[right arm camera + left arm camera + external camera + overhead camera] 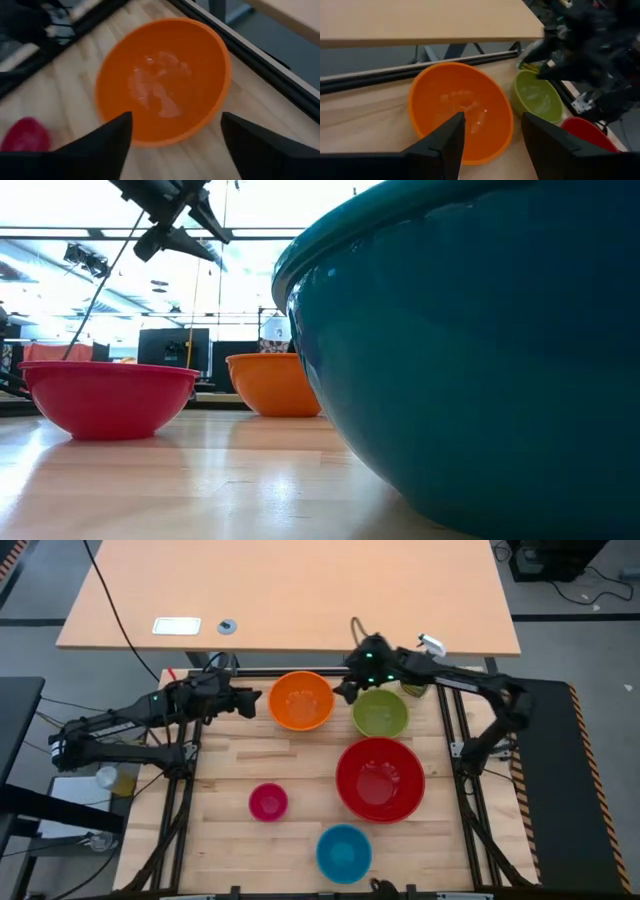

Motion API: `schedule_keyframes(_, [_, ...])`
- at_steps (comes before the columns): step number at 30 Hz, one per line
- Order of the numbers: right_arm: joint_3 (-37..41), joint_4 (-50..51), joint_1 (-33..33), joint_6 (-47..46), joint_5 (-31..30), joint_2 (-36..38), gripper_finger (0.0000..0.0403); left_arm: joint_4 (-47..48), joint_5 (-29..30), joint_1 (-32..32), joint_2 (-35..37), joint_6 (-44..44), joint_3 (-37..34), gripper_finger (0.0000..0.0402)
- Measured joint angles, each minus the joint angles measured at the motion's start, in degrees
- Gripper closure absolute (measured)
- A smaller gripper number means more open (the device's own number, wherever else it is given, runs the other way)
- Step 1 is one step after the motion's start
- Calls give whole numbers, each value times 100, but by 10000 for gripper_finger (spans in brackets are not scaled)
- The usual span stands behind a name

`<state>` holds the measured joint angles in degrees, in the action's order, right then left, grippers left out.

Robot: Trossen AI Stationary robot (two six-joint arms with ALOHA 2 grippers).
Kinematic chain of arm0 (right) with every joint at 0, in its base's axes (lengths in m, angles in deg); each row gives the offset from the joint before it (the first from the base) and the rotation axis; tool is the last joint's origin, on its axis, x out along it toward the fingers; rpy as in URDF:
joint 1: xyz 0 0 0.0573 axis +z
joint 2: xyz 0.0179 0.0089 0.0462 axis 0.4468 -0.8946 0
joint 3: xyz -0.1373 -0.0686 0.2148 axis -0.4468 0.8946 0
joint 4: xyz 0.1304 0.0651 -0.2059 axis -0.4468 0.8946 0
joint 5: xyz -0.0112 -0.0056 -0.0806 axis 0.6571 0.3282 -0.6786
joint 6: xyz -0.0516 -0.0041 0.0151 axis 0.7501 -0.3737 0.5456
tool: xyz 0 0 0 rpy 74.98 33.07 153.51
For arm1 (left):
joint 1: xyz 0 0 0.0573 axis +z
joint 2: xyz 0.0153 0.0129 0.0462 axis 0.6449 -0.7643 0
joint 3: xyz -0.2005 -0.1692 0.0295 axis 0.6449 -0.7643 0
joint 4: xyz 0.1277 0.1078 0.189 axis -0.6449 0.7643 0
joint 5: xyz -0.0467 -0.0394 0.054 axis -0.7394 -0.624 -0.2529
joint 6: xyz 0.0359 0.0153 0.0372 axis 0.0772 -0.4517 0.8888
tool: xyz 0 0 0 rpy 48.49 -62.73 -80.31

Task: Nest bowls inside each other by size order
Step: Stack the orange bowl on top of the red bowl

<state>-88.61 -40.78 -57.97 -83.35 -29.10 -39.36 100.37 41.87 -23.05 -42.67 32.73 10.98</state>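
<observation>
I'm hovering both spread-open grippers, left (258,702) and right (343,690), either side of the orange bowl (301,700), with the right one sitting slightly nearer its rim.

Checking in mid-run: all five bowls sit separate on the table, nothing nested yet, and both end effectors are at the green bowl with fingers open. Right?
Not quite. The high view shows the left end effector and right end effector flanking the orange bowl, not the green bowl. Both wrist views look into the orange one past open fingers. The rest holds: red bowl, blue bowl and pink bowl all sit separate.
</observation>
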Motion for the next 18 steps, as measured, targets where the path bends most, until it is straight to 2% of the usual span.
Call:
schedule_keyframes(3, [-249, 78, -6, -63, -280, -554, 65, -10, -27, -165, 10, -114, 0, 201])
schedule_keyframes(7, [-559, 59, -21, -111, -308, -1100, 76, 7, -37, -459, -3, -323, 0, 200])
schedule_keyframes(14, [-828, 77, 30, -57, -725, -1812, 138, 24, -46, -774, -3, -425, 0, 200])
schedule_keyframes(18, [-876, 57, 25, -56, -745, -2044, 185, 20, -46, -835, -3, -424, 0, 200])
